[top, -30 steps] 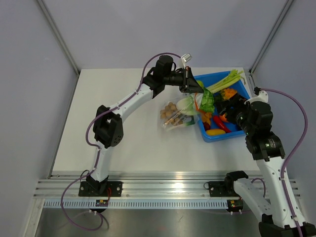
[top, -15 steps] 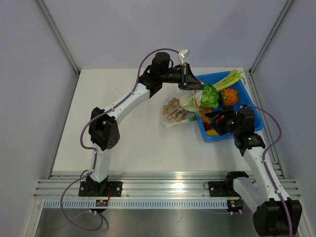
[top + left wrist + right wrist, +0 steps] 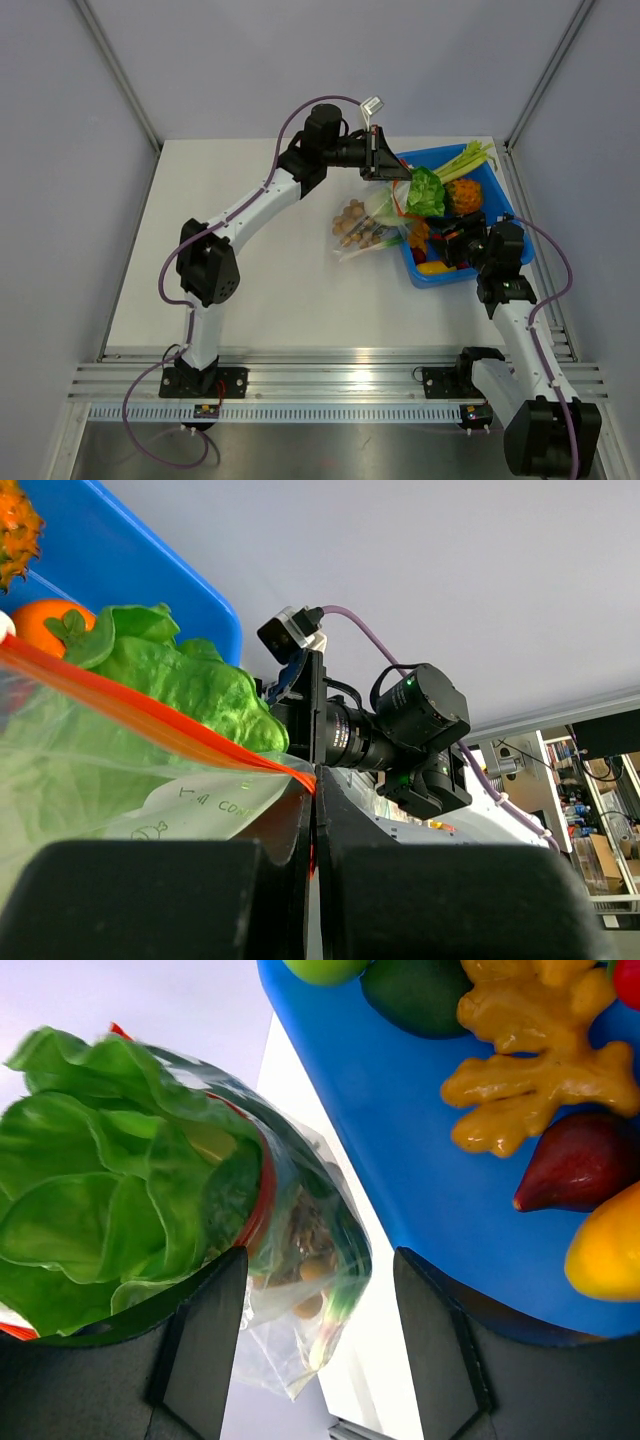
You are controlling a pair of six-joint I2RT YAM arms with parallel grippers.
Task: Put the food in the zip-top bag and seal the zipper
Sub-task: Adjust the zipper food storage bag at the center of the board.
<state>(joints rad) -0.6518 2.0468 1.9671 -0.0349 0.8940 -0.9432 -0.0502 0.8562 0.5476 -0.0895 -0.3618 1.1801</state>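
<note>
The zip-top bag (image 3: pixel 365 232) is of thin, clear, wrinkled plastic. It is just beside the left rim of the blue bin (image 3: pixel 497 186). Its bottom hangs above the white table (image 3: pixel 270 290), and its mouth is lifted over that rim. The zipper (image 3: pixel 150 718) is a narrow orange-red strip along the mouth. Inside the bag there is a cluster of small brown balls (image 3: pixel 350 222) on the side away from the bin. A soft, ruffled green lettuce leaf (image 3: pixel 425 192) sits in the mouth and sticks partly out of it.

The left gripper (image 3: pixel 315 815) is closed and pinches one end of the zipper; it holds the mouth up above the bin's left rim. The right gripper (image 3: pixel 315 1345) is low over the near part of the bin with its jaws wide apart, facing the bag, and it holds nothing.

In the bin, which is of smooth hard plastic, lie long green celery stalks (image 3: pixel 466 157), a spiky orange piece (image 3: pixel 464 196), a knobby ginger-shaped piece (image 3: pixel 520 1070), a dark red piece (image 3: pixel 575 1165) and a yellow piece (image 3: pixel 608 1250).
</note>
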